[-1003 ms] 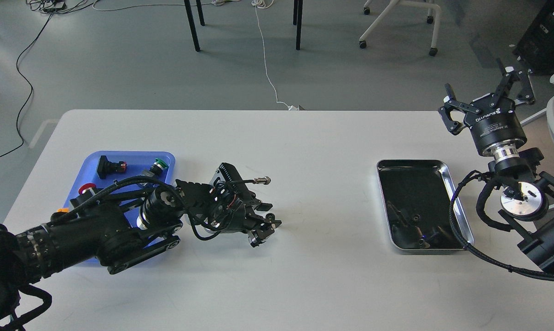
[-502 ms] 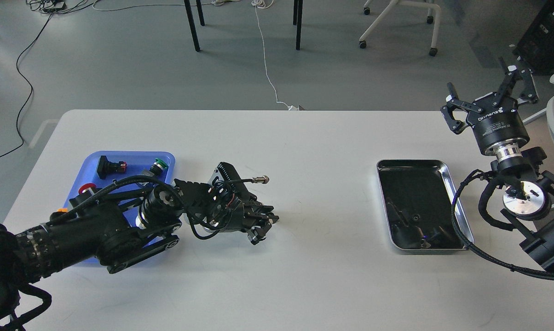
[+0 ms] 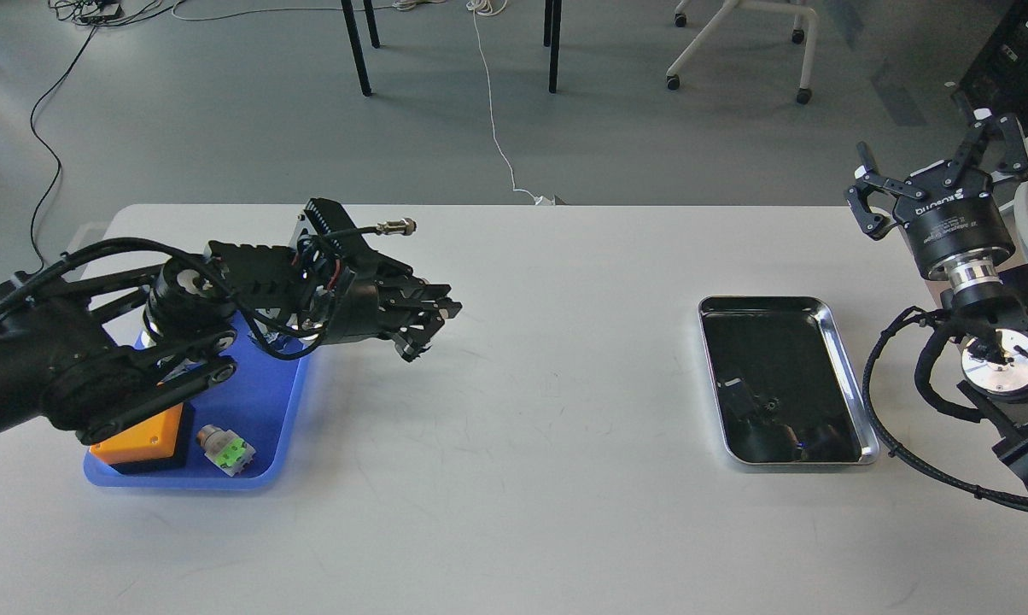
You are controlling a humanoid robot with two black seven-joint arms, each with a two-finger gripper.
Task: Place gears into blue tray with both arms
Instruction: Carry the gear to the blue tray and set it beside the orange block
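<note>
Two arms over white desk point(image 3: 522, 384). Left pincer point(image 3: 429, 320) raised just right of blue tray point(image 3: 266, 410), fingers pressed together; whether a gear sits between them cannot be told. Left arm hides upper part of blue tray; orange block point(image 3: 138, 440) and small grey-green part point(image 3: 224, 448) lie at its near end. Right pincer point(image 3: 937, 166) far right of blue tray, fingers spread, pinching nothing, beyond steel tray point(image 3: 834, 342). No gear seen clearly.

A white table point(image 3: 514, 410) with rounded corners carries two trays; the blue tray point(image 3: 262, 418) lies near its left edge; a shiny steel tray point(image 3: 830, 329) with a dark inside lies well apart, toward the right.
</note>
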